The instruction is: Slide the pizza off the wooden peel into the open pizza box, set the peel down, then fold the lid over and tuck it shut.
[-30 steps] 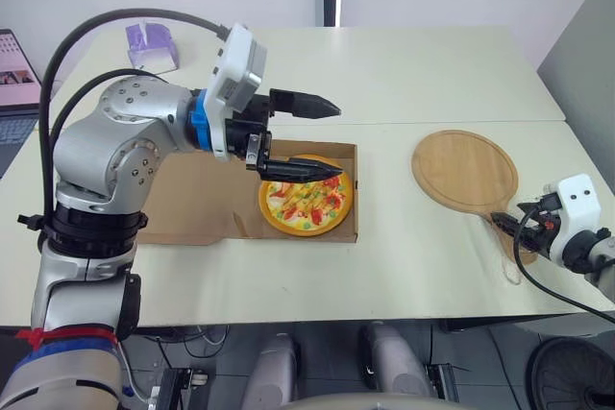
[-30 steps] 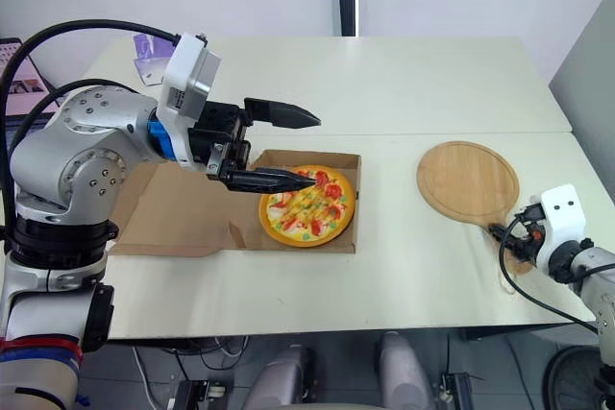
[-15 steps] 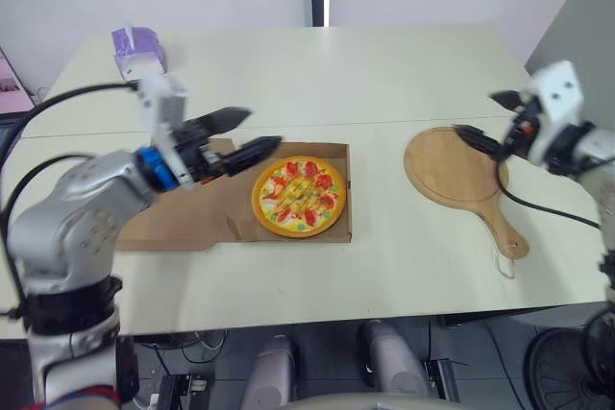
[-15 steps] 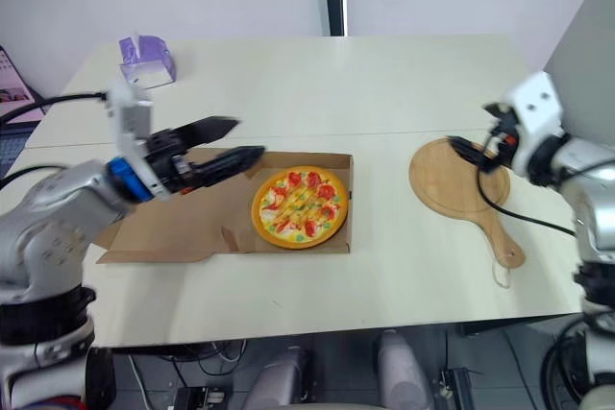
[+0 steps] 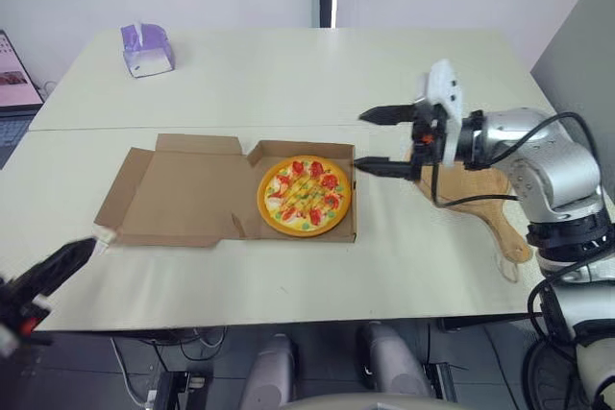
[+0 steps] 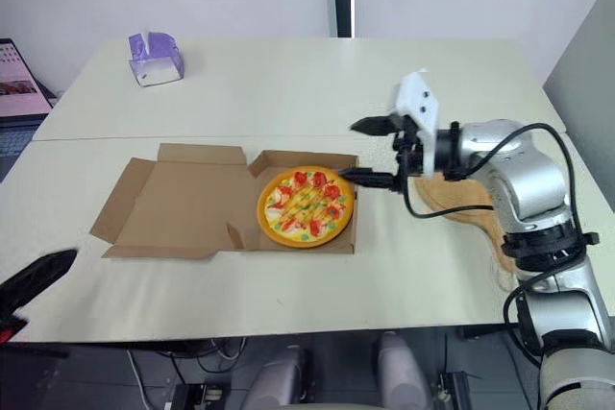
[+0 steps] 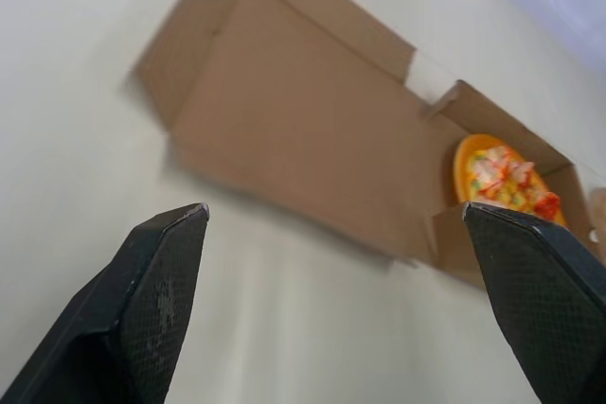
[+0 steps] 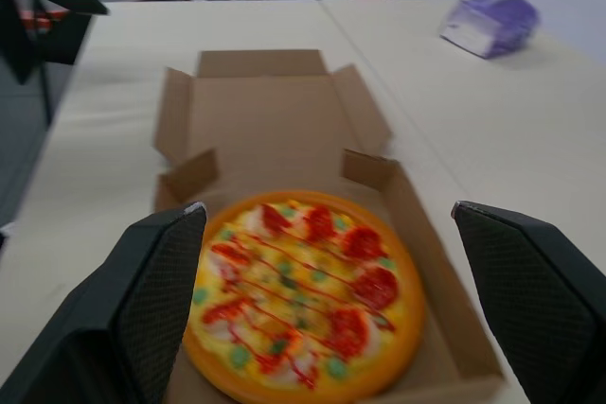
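Observation:
The pizza (image 5: 305, 197) lies in the tray of the brown cardboard pizza box (image 5: 343, 154), whose lid (image 5: 187, 194) is spread flat on the table to the tray's left. My right gripper (image 5: 378, 140) hovers open just right of the tray, fingers pointing at the pizza (image 8: 303, 295). The wooden peel (image 5: 487, 193) rests on the table behind that arm, its handle (image 5: 515, 240) toward the front edge. My left gripper (image 5: 53, 271) is open, low at the table's front left corner, apart from the box (image 7: 312, 149).
A purple tissue box (image 5: 146, 48) stands at the back left of the table. A laptop (image 5: 14, 74) shows at the far left edge. A seam (image 5: 240, 126) between two tabletops runs just behind the box.
My left arm pulled back from above the box to the front left corner. My right arm swung from over the peel to the tray's right side. The camera also shifted.

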`<state>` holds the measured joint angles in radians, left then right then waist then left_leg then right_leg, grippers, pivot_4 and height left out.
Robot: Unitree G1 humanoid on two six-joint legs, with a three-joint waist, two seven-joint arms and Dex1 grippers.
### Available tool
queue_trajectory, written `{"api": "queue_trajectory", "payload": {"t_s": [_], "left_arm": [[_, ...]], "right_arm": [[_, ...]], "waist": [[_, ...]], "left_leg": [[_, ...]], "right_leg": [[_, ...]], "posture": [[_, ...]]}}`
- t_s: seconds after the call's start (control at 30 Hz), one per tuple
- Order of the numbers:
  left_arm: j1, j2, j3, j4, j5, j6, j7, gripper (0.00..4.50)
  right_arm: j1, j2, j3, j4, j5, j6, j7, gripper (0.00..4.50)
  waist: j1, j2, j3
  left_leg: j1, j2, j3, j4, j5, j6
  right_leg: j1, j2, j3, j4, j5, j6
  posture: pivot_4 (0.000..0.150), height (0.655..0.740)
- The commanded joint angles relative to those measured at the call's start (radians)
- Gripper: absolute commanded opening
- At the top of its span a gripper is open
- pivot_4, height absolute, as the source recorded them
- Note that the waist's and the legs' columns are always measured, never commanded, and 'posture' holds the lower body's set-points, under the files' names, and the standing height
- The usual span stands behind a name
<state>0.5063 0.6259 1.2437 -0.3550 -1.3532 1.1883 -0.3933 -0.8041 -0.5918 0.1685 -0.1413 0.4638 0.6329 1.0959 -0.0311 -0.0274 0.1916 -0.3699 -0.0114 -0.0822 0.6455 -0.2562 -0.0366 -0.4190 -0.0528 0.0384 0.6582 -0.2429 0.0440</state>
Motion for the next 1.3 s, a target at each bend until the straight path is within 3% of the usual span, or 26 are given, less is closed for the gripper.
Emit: {"api": "queue_trajectory", "payload": {"t_s": [0.03, 0.33, 0.77, 1.0, 1.3], "left_arm": [[0.051, -0.025, -0.002, -0.004, 0.034, -0.089, -0.065, 4.5], [0.047, -0.093, -0.084, 0.077, -0.062, -0.145, 0.035, 4.5], [-0.054, -0.17, -0.248, 0.115, -0.204, -0.247, 0.244, 4.5], [-0.187, -0.151, -0.316, 0.234, -0.213, -0.297, 0.338, 4.5], [-0.287, -0.122, -0.399, 0.337, -0.169, -0.283, 0.35, 4.5]], "right_arm": [[-0.043, -0.008, 0.007, -0.093, 0.046, 0.011, 0.056, 4.46], [-0.038, -0.034, 0.008, -0.231, 0.121, 0.114, 0.06, 4.46], [-0.026, -0.045, 0.009, -0.265, 0.113, 0.122, 0.02, 4.46], [-0.04, -0.048, 0.013, -0.257, 0.11, 0.119, 0.018, 4.46], [-0.043, -0.062, 0.009, -0.259, 0.104, 0.12, 0.011, 4.46]], "waist": [[0.005, -0.002, -0.001], [0.001, -0.007, -0.004], [0.002, -0.007, -0.004], [0.003, -0.008, -0.005], [0.005, -0.007, -0.005]], "left_leg": [[0.0, 0.0, 0.0, 0.0, 0.0, 0.0], [0.003, 0.003, 0.001, -0.001, -0.001, -0.002], [0.003, 0.003, 0.002, -0.001, -0.002, -0.003], [0.003, 0.003, 0.002, -0.001, -0.002, -0.003], [0.003, 0.003, 0.002, -0.001, -0.002, -0.003]], "right_leg": [[0.0, 0.0, 0.0, 0.0, -0.001, -0.002], [0.002, 0.002, -0.001, -0.001, -0.003, 0.0], [0.002, 0.002, 0.0, -0.002, 0.001, 0.0], [0.002, 0.004, 0.0, -0.002, 0.001, 0.0], [0.002, 0.004, 0.0, -0.002, 0.002, 0.0]], "posture": [[0.15, 0.74], [0.15, 0.74], [0.15, 0.74], [0.15, 0.74], [0.15, 0.74]]}}
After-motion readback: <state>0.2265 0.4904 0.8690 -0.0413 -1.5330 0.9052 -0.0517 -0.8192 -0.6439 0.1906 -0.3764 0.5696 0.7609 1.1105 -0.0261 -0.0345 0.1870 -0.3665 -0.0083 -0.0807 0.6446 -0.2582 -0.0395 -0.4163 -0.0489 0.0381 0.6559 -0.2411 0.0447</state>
